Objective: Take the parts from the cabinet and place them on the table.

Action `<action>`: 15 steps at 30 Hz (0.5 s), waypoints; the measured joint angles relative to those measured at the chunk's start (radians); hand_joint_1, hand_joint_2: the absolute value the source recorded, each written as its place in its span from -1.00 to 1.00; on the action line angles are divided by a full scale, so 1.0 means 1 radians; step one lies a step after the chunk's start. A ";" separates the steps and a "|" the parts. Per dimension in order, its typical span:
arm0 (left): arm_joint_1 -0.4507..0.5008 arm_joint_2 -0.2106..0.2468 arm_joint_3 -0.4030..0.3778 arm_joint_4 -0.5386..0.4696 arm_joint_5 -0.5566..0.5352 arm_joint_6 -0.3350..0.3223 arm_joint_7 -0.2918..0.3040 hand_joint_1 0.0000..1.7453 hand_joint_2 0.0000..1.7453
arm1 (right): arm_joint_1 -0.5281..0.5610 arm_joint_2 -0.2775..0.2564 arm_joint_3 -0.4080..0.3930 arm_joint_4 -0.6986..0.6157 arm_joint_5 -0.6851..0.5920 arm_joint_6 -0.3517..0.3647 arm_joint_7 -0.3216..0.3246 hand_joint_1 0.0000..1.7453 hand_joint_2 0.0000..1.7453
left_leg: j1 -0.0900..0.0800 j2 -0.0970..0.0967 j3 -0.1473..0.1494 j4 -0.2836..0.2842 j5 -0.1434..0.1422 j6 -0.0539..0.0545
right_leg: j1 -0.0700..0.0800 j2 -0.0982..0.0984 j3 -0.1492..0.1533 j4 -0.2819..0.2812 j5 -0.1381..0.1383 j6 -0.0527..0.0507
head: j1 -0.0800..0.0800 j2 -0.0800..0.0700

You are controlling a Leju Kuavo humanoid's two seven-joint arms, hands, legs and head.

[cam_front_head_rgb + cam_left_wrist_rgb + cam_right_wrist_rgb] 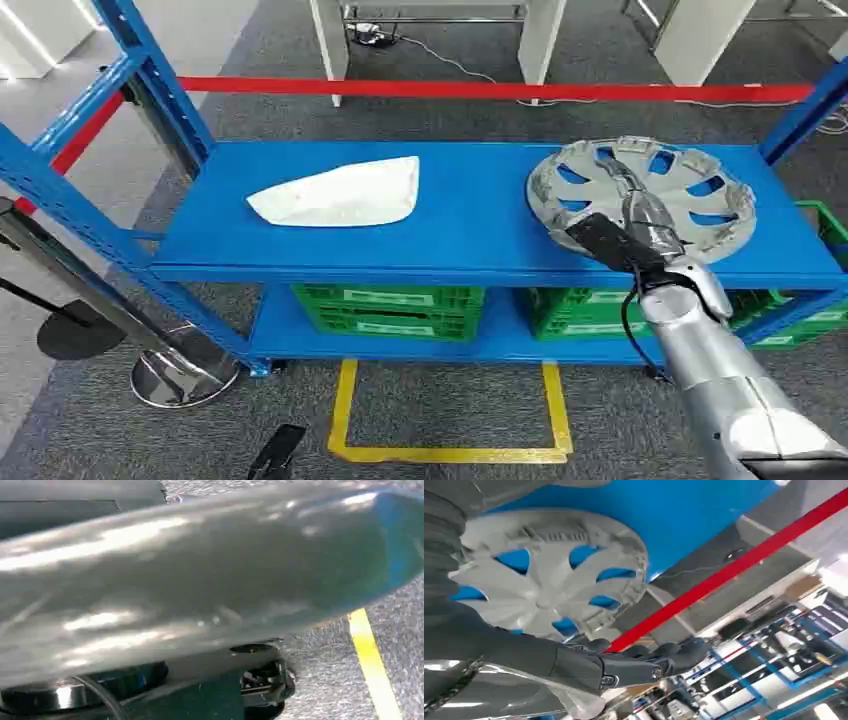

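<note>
Silver hubcap [640, 195]: on blue cabinet shelf [470, 215], right robot hand [640, 215] over it, grasp indeterminate. White part [340, 193]: same shelf, untouched. Neither delivered yet.

The right arm [722, 385] comes in from the lower right, silver and reaching forward and up, its dark wrist ahead of the metal forearm. The right hand [640, 212] lies flat and stretched out, palm down, fingers extended forward and close together; in the right wrist view the thick grey thumb [589, 666] and darker fingers [674, 652] are straight, not curled round anything
</note>
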State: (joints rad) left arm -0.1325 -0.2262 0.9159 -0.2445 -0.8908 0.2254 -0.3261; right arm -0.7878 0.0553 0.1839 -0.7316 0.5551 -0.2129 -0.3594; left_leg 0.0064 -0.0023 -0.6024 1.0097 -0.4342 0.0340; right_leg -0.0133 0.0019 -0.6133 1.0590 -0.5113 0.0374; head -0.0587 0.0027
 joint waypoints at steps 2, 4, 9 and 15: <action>0.002 -0.001 -0.006 0.001 -0.001 0.001 0.005 -1.00 -1.00 | -0.034 -0.008 -0.005 0.053 0.021 -0.015 0.002 -1.00 1.00 | -0.001 0.000 -0.001 0.000 -0.002 0.005 | -0.001 0.000 -0.079 0.154 -0.070 0.002 | 0.000 0.000; 0.006 0.003 -0.007 0.001 -0.001 0.007 0.011 -1.00 -1.00 | -0.063 -0.014 -0.006 0.119 0.058 -0.036 0.026 -1.00 1.00 | -0.001 0.000 -0.001 0.001 -0.003 0.006 | 0.000 0.000 -0.136 0.252 -0.085 0.005 | 0.000 0.000; 0.010 0.016 -0.006 0.001 0.011 0.011 0.010 -1.00 -1.00 | -0.145 -0.037 -0.016 0.215 0.103 0.017 0.099 -1.00 1.00 | -0.008 -0.004 0.000 0.012 -0.015 -0.009 | 0.003 -0.004 0.001 -0.029 0.054 -0.004 | 0.000 0.000; 0.009 0.027 -0.003 0.001 0.023 0.010 0.008 -1.00 -1.00 | -0.180 -0.068 -0.042 0.289 0.107 0.100 0.131 -1.00 1.00 | -0.006 -0.001 -0.017 0.057 -0.049 -0.032 | -0.004 -0.002 0.006 -0.043 0.053 -0.037 | -0.009 0.000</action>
State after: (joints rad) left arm -0.1236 -0.1987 0.9125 -0.2434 -0.8675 0.2350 -0.3185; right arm -0.9673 -0.0126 0.1419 -0.4421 0.6623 -0.1125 -0.2281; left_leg 0.0003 -0.0029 -0.6194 1.0665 -0.4830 0.0020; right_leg -0.0169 -0.0002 -0.6069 1.0162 -0.4579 0.0000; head -0.0679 0.0027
